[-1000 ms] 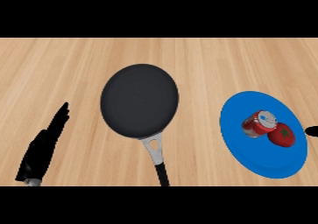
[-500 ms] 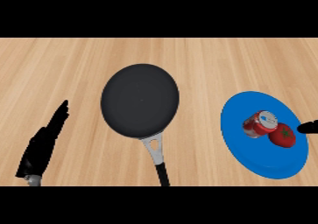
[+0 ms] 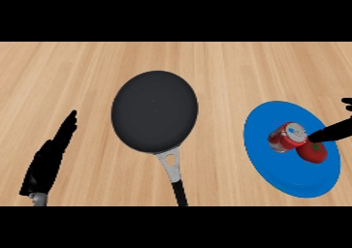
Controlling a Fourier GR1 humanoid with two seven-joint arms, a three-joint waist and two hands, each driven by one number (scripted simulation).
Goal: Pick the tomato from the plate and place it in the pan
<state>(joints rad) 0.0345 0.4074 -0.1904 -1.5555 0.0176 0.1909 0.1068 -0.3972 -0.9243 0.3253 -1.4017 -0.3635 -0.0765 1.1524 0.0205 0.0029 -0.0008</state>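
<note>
Hidden from you: most of the right hand point(image 3: 341, 129) is cut off by the view's right edge; only dark fingers show, so you cannot tell how far it is open.
Right hand contact: one fingertip reaches over the blue plate point(image 3: 279, 172) and seems to end at the top of the tomato point(image 3: 312, 152), though touching or just above is hard to judge.
Tomato: on the plate's right half, touching a red can point(image 3: 286, 137) standing upright.
Left hand point(image 3: 49, 160): open, fingers straight, holding nothing, low at the view's left.
Pan point(image 3: 154, 111): dark, between left hand and plate, handle point(image 3: 174, 178) pointing toward you.
Counter point(image 3: 229, 68): pale wood.
</note>
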